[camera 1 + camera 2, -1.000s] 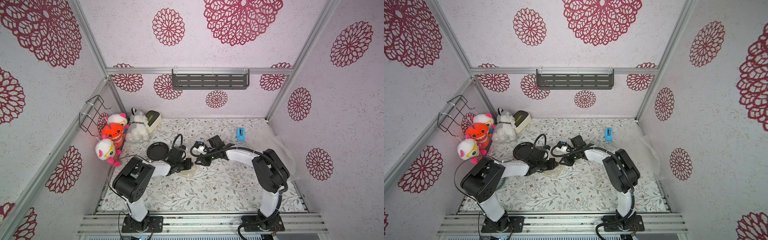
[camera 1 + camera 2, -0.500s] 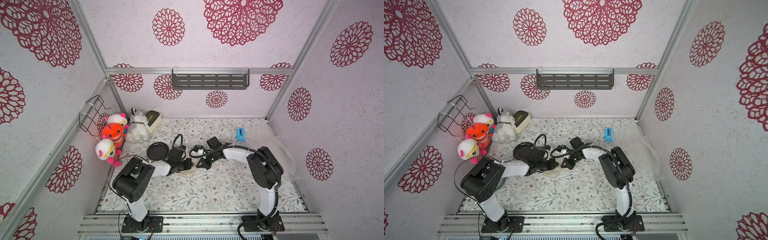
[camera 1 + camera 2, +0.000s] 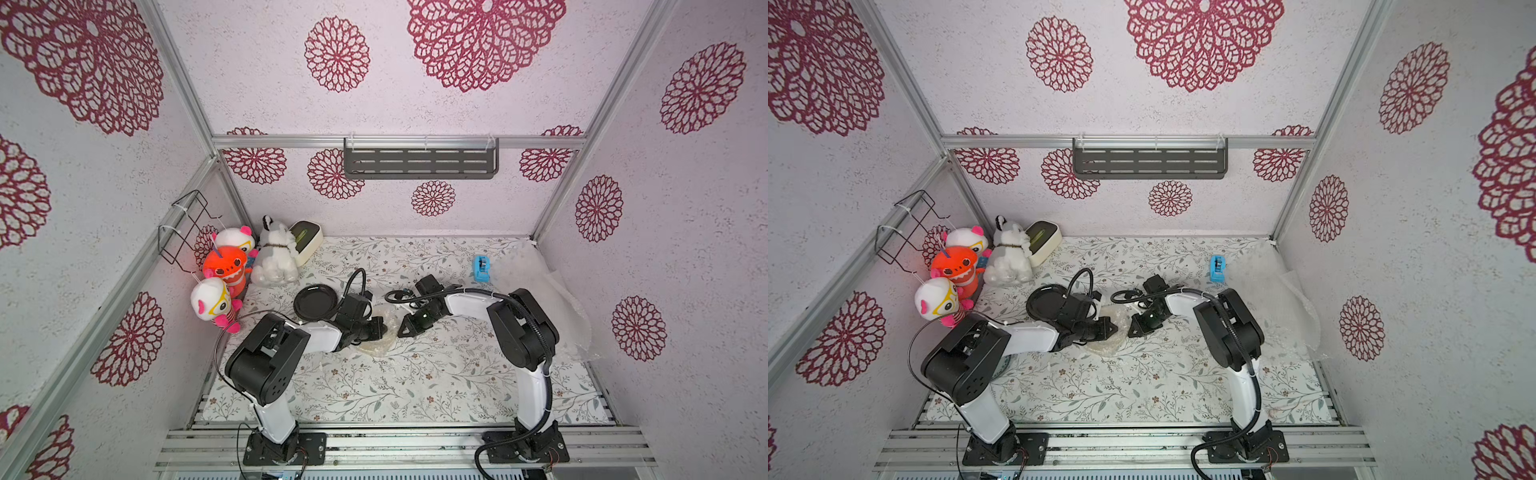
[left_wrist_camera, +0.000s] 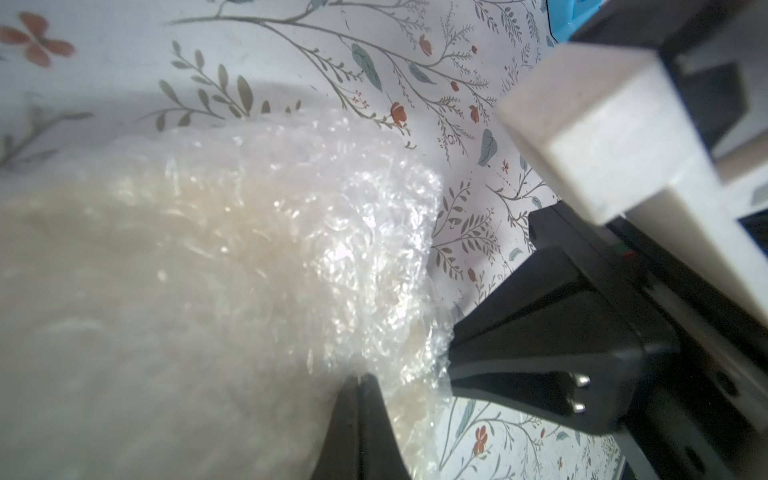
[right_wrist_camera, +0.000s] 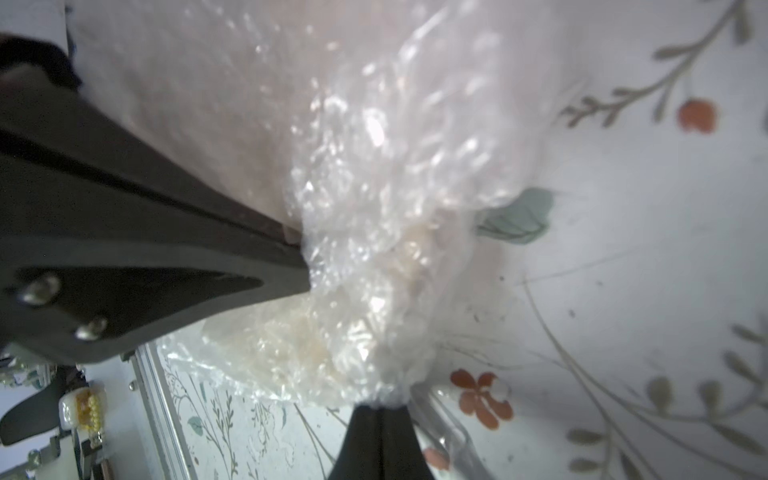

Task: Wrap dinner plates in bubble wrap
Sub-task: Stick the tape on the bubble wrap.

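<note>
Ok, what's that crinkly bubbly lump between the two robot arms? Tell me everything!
It is a lump of bubble wrap: clear, crinkly plastic dotted with tiny shiny bubbles, bunched up round. Something cream-coloured shows faintly inside; what it is I cannot tell. It lies on the flowery table near the black plate. The left gripper and the right gripper each pinch an edge, from opposite sides.

1. Bright, even, diffuse light is filling both top views; shadows are falling soft and faint.
2. The frame posts are running straight, even near the picture edges.
3. In both wrist views the bubble wrap (image 4: pixel 266 232) (image 5: pixel 386 174) is throwing white glints and blurring close to the lens.
</note>
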Robot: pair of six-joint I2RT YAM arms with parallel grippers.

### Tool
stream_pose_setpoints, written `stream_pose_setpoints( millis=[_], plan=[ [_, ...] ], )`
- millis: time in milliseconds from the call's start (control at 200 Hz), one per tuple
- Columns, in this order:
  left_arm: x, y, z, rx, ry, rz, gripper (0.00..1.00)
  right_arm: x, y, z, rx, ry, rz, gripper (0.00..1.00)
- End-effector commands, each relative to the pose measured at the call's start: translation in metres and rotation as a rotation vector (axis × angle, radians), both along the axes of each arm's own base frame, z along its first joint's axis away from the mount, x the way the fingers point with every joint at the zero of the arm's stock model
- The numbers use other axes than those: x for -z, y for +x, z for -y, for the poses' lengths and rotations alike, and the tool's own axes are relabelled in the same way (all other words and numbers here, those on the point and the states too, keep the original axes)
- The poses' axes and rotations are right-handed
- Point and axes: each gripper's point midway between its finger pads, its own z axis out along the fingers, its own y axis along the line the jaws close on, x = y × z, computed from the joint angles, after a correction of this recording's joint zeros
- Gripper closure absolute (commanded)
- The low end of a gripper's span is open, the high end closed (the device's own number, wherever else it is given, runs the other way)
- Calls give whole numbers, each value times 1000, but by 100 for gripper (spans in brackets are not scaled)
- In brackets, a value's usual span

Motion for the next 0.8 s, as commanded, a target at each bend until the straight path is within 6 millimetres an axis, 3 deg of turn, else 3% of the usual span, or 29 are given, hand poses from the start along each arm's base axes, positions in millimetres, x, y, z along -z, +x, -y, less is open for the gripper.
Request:
stream_pose_setpoints(
  millis=[0, 105, 165, 250, 335, 455, 600, 716, 796],
  plan=[
    [23, -12, -9, 0, 48, -75, 100, 14, 18, 21, 167, -132, 25, 87],
    [22, -12, -9, 0, 47, -72, 100, -12, 40, 44, 304, -175, 160, 75],
    [23, -12, -9, 1, 47, -74, 100, -30, 43, 52, 345, -150, 208, 69],
    [22, -12, -9, 2, 48, -73, 98, -52, 25, 31, 277, 7, 168, 59],
    [22, -12, -9, 4, 46, -74, 95, -59, 6, 4, 250, 123, 51, 43],
    [22, -12, -7, 10, 41, -76, 93, -53, 5, -17, 371, 141, -15, 38],
    [21, -13, -5, 22, 31, -73, 92, -30, 20, -22, 618, 177, -109, 46],
    [22, -13, -3, 29, 23, -76, 92, -17, 17, -41, 614, 197, -161, 47],
    [22, -13, 0, 42, 12, -76, 93, -3, 15, -40, 639, 154, -148, 51]
  ],
)
